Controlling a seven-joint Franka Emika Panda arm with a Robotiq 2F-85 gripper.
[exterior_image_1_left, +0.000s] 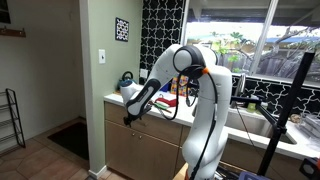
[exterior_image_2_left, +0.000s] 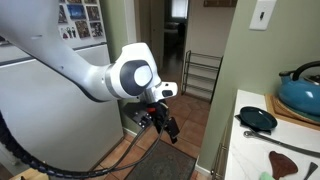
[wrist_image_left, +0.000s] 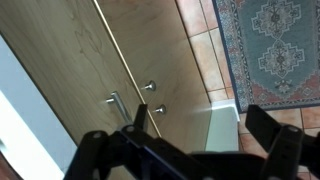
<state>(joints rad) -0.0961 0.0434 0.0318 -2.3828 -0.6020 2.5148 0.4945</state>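
My gripper (wrist_image_left: 200, 138) is open and empty; its two dark fingers stand wide apart at the bottom of the wrist view. It hangs in the air in front of the wooden lower cabinet doors (wrist_image_left: 150, 50), close to two round knobs (wrist_image_left: 150, 86) and a bar handle (wrist_image_left: 115, 101), and touches none of them. In both exterior views the gripper (exterior_image_1_left: 130, 118) (exterior_image_2_left: 165, 125) is below the level of the white counter (exterior_image_1_left: 150, 104), beside the cabinet front (exterior_image_1_left: 140, 145).
A teal kettle (exterior_image_2_left: 305, 90), a small dark pan (exterior_image_2_left: 258, 118) and a reddish utensil (exterior_image_2_left: 290, 162) lie on the counter. A patterned rug (wrist_image_left: 275, 45) covers the tile floor. A wire rack (exterior_image_2_left: 200, 75) stands in the doorway, a fridge (exterior_image_2_left: 50, 90) nearby, a black tripod (exterior_image_1_left: 290, 110) near the window.
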